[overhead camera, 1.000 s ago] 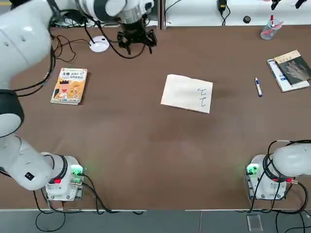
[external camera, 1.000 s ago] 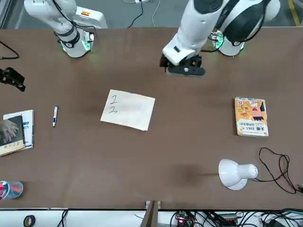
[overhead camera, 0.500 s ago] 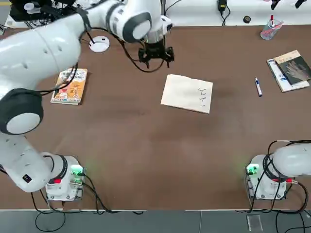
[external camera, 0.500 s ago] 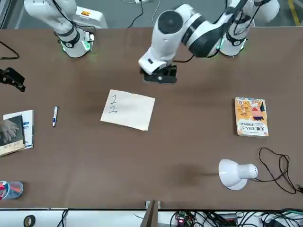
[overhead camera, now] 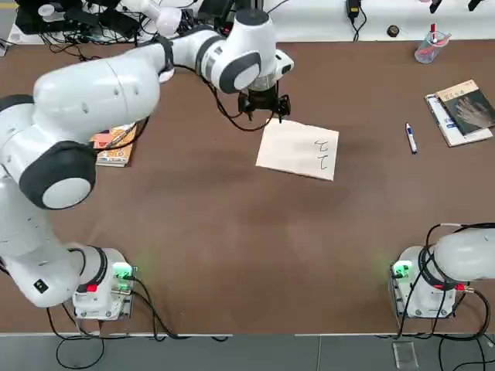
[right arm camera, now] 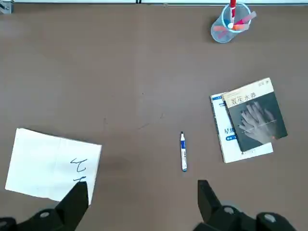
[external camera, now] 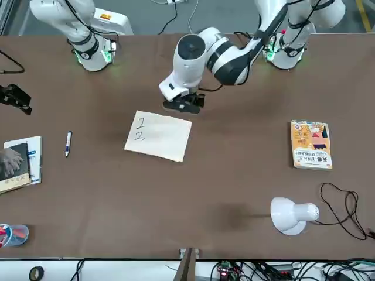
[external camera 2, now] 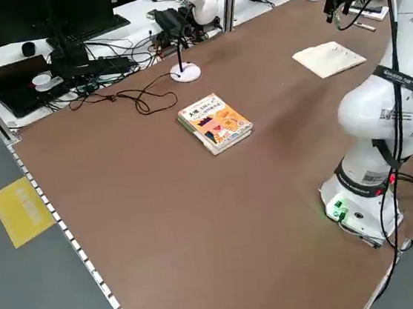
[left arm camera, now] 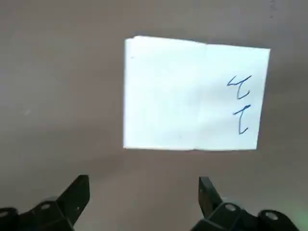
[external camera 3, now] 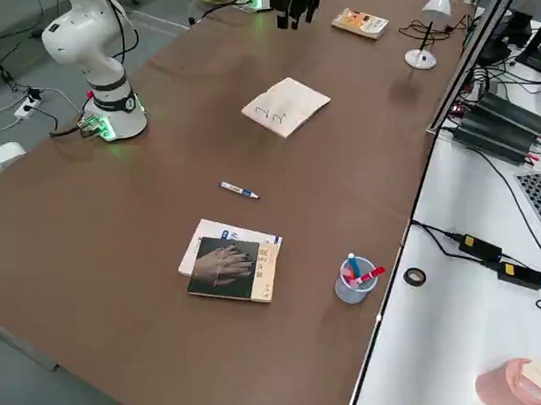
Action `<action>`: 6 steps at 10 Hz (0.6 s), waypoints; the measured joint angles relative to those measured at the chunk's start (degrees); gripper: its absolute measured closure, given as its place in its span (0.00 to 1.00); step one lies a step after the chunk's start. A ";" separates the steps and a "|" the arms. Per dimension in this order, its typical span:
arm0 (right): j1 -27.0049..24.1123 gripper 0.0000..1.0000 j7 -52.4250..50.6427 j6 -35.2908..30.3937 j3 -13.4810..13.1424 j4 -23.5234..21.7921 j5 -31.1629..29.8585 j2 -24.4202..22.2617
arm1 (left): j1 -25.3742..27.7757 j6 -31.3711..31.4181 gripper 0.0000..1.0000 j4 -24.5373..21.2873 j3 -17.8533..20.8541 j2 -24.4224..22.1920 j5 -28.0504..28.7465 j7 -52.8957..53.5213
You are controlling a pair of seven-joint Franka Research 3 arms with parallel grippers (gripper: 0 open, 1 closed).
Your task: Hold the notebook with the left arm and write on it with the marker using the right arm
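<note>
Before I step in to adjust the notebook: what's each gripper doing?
Left gripper: open, empty, above the table just short of the notebook.
Right gripper: open, empty, high over the table.

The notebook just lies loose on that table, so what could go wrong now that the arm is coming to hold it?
The left gripper hangs open by the far corner of the notebook. Coming down at the rim, a finger could push the loose pad askew or curl a page instead of pinning it. A shifted pad might also slide toward the marker, which lies free on the table and could roll. The right gripper, open and high over the table, has not yet picked it up.
</note>
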 joint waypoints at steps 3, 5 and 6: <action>0.07 0.00 0.03 0.03 0.00 0.00 0.00 0.00 | -1.20 6.39 0.00 0.05 -0.01 4.19 2.87 0.15; 0.08 0.00 0.03 -0.10 0.00 0.00 0.00 0.00 | -1.06 9.30 0.00 0.13 0.08 6.64 4.19 0.16; 0.08 0.00 0.03 -0.11 -0.01 0.00 0.00 0.00 | -0.99 10.71 0.00 0.18 0.10 7.75 4.36 0.18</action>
